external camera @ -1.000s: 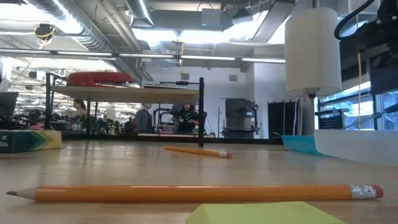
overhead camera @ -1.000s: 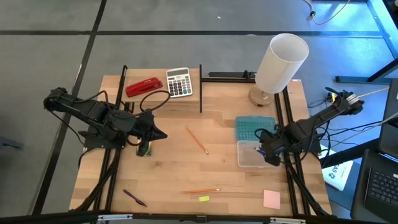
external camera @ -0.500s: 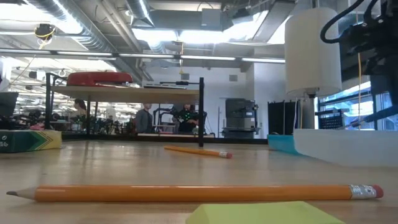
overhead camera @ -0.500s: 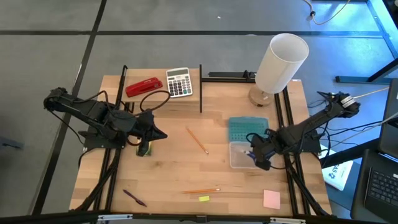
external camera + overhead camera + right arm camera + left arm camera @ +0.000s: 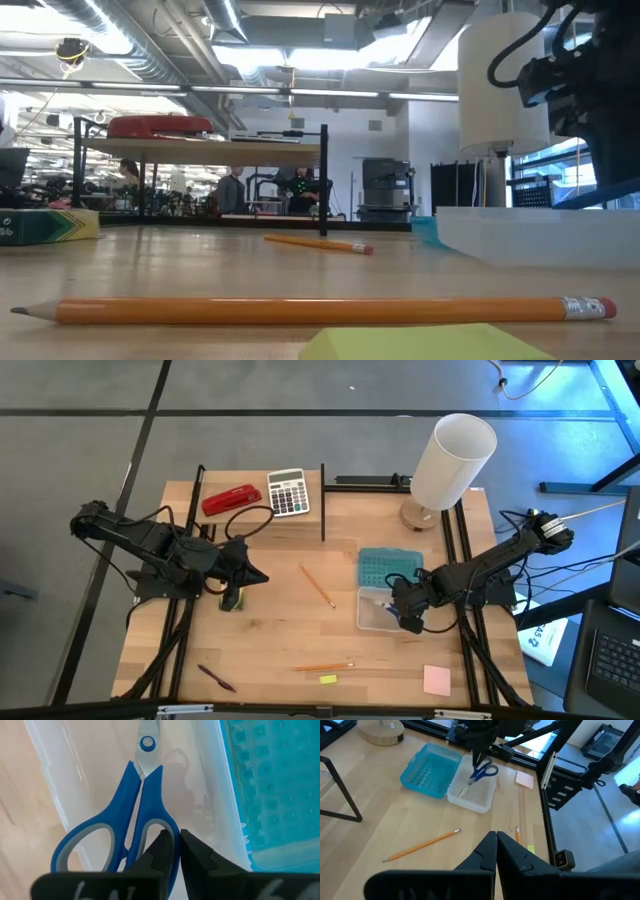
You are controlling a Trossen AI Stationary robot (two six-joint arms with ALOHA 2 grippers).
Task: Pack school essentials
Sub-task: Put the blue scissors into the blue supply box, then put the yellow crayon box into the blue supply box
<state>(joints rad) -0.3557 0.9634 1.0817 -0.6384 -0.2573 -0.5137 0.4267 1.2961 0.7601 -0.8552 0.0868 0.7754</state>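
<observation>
The blue-handled scissors (image 5: 125, 820) are held by a handle in my right gripper, blades down in a clear box (image 5: 385, 610) whose teal lid (image 5: 390, 567) lies open on its far side. My right gripper (image 5: 176, 845) is shut on the scissors' handle and points down toward that box. My left gripper (image 5: 496, 837) is shut and hovers at the table's left, just right of the yellow-green crayon box (image 5: 232, 598). Two orange pencils (image 5: 317, 585) (image 5: 322, 667), the purple pen (image 5: 216, 678), the yellow piece (image 5: 328, 679) and the pink note pad (image 5: 436, 680) lie flat on the table. My right gripper stands with shut fingers above the clear box, coming from above and slanting from the table's right. Its fingertips (image 5: 162, 847) grip the scissors' handle loop (image 5: 167, 827). The scissors are tilted, handles up in the gripper and blades down in the box.
A red stapler (image 5: 231, 499) and a grey calculator (image 5: 288, 492) sit on a raised shelf at the far edge. A white lamp (image 5: 450, 460) stands far right. Black rails run along both sides. Bare wood lies between the box and the near pencil.
My right gripper has moved toward the table's left, staying shut on the scissors' handle and coming down to just above the box. The clear box and its teal lid have slid left along the table with it, the scissors' blades still inside. The left arm has kept still.
</observation>
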